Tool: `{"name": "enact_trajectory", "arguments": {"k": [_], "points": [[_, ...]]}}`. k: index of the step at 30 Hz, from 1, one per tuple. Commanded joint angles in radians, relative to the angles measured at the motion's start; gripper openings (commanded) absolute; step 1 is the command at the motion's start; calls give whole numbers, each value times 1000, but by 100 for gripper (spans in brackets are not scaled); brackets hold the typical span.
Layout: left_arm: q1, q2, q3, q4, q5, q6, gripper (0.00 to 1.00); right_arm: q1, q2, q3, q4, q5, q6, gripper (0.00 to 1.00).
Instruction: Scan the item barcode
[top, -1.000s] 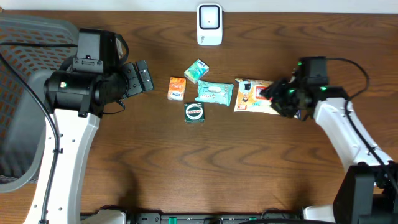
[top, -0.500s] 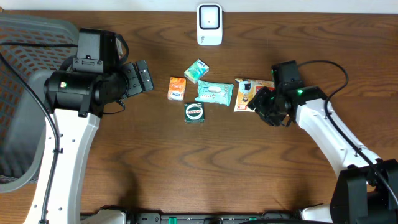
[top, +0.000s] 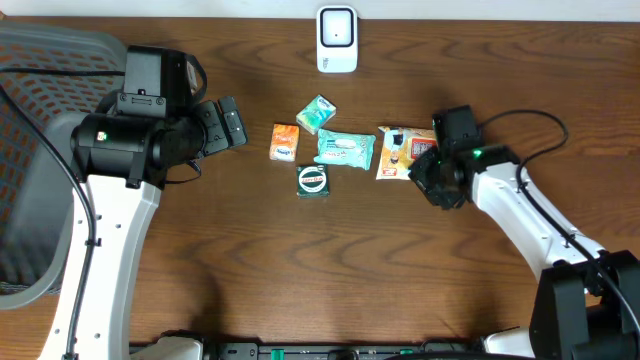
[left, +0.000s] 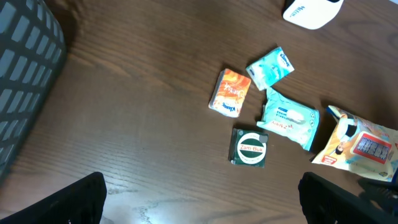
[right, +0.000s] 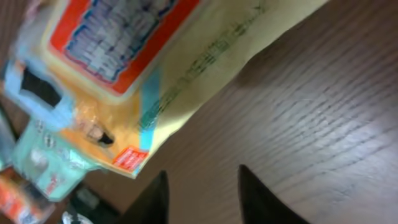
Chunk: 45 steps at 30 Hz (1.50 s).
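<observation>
The counter (top: 300, 260) is dark wood grain. A white scanner (top: 337, 40) stands at its far edge, near the centre.

Five items lie grouped below the scanner:
- Small teal packet (top: 316, 114), nearest the scanner, tilted.
- Orange packet (top: 285, 142), at the left end of the group.
- Teal wipes pack (top: 346, 149), in the middle, just below the small teal packet.
- Dark square box with a round green label (top: 313, 180), nearest the front edge.
- Yellow snack bag (top: 402, 152) with an orange-red panel, lying flat at the right end, just beside the wipes pack.

The right gripper (right: 202, 196) sits low over the counter at the right-hand edge of the snack bag. In the right wrist view its jaws stand apart, with bare wood between them. The bag's corner lies just beyond the tips, and nothing is held. Whether a tip touches the bag cannot be told.

The left gripper (top: 228, 124) hangs to the left of the group, well apart from the orange packet. Its jaws are spread wide and carry nothing.

A grey plastic basket (top: 40, 150) stands at the left edge of the overhead view.
</observation>
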Motion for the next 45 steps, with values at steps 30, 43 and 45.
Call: {"name": "enact_trajectory", "arguments": {"k": [30, 43, 45], "points": [[4, 0, 12, -3, -6, 6, 98, -111, 7, -72, 20, -51, -18, 5], [4, 0, 12, -3, -6, 6, 98, -108, 7, -241, 292, 32, 49, 5], [4, 0, 12, -3, -6, 6, 98, -116, 7, -249, 324, 51, 49, 6]]}}
